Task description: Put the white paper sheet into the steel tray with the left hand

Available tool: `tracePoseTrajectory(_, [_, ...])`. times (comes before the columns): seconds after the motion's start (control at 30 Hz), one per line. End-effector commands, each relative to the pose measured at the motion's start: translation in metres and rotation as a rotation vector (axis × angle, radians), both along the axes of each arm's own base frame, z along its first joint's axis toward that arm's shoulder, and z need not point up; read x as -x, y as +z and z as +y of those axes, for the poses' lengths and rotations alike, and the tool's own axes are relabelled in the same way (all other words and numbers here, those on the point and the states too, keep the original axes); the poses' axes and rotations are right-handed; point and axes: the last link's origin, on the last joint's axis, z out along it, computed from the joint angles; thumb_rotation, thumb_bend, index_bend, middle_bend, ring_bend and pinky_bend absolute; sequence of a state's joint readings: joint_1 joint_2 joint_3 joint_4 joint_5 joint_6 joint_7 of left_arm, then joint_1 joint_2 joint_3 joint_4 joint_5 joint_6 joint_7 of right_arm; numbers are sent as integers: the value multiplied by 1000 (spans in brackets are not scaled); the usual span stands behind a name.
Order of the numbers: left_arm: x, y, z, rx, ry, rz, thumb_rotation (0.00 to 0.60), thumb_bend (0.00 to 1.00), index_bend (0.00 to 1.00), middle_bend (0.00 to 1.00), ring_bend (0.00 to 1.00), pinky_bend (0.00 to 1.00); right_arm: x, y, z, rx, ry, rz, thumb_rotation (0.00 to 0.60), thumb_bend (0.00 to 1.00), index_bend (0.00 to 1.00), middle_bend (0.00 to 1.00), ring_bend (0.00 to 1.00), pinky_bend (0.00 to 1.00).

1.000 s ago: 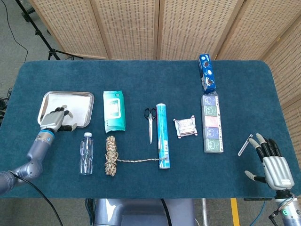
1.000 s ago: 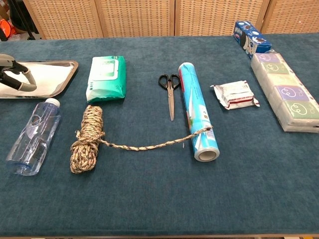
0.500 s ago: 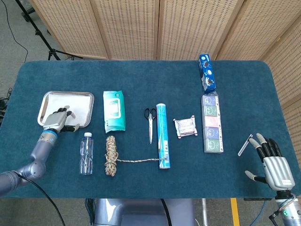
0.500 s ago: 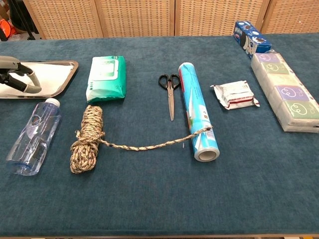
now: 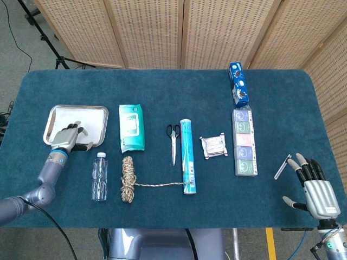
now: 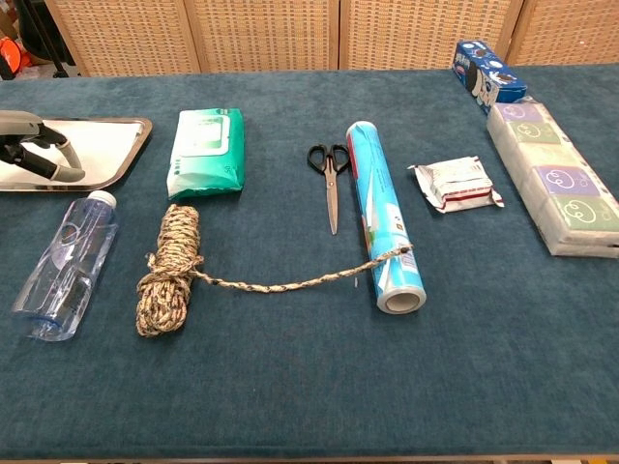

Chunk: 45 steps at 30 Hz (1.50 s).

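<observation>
No legible writing on wipes pack (image 5: 132,127)

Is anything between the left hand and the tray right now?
Only the white sheet. The left hand is at the near edge of the tray, which shows a white sheet inside; whether the fingers touch it is unclear.

silver hand (image 5: 319,194), black fingers, grey arm (image 5: 46,176)

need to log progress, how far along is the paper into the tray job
Looks nearly done: the paper lies white inside the tray. In hand: the left hand sits over the tray's near edge, fingers apart, and seems to hold nothing. Left: pull that hand clear. The right hand rests open at the table's far right, uninvolved.
</observation>
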<state>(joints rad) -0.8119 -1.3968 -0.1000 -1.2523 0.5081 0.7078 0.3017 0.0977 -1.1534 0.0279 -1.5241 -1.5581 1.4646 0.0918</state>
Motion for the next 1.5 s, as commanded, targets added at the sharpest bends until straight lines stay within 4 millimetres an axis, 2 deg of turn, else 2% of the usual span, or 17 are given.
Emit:
tracePoseTrajectory(0.03, [-1, -1, 1, -3, 0, -4, 325, 321, 316, 60, 0, 138, 0, 0, 0, 0, 1, 0, 600, 0, 112, 0, 0, 0])
tracePoseTrajectory(0.37, [-3, 0, 1, -11, -14, -8, 325, 321, 315, 60, 0, 138, 0, 1, 0, 2, 1, -1, 600, 0, 113, 0, 0, 0])
tracePoseTrajectory(0.57, [-23, 20, -2, -39, -92, -21, 318, 322, 312, 60, 0, 138, 0, 0, 0, 3, 2, -1, 600, 0, 112, 0, 0, 0])
tracePoseTrajectory(0.73, [-39, 45, -5, -71, -101, -69, 315, 314, 288, 60, 0, 138, 0, -1, 0, 0, 2, 0, 600, 0, 112, 0, 0, 0])
tracePoseTrajectory(0.87, [-42, 58, -12, -92, -103, -95, 315, 279, 254, 40, 0, 138, 1, 0, 0, 1, -1, -3, 600, 0, 112, 0, 0, 0])
tracePoseTrajectory(1.13, [-21, 66, -48, -130, -90, -136, 313, 233, 223, 0, 0, 134, 2, 0, -2, -1, -5, -9, 600, 0, 113, 0, 0, 0])
tracePoseTrajectory(1.2, [-11, 66, -74, -159, -95, -175, 309, 222, 218, 0, 0, 128, 2, -2, -4, -7, -6, -11, 600, 0, 113, 0, 0, 0])
tracePoseTrajectory(1.5, [8, 64, -141, -299, -238, -241, 309, 197, 217, 0, 0, 107, 1, -8, -5, -24, 0, -9, 600, 0, 112, 0, 0, 0])
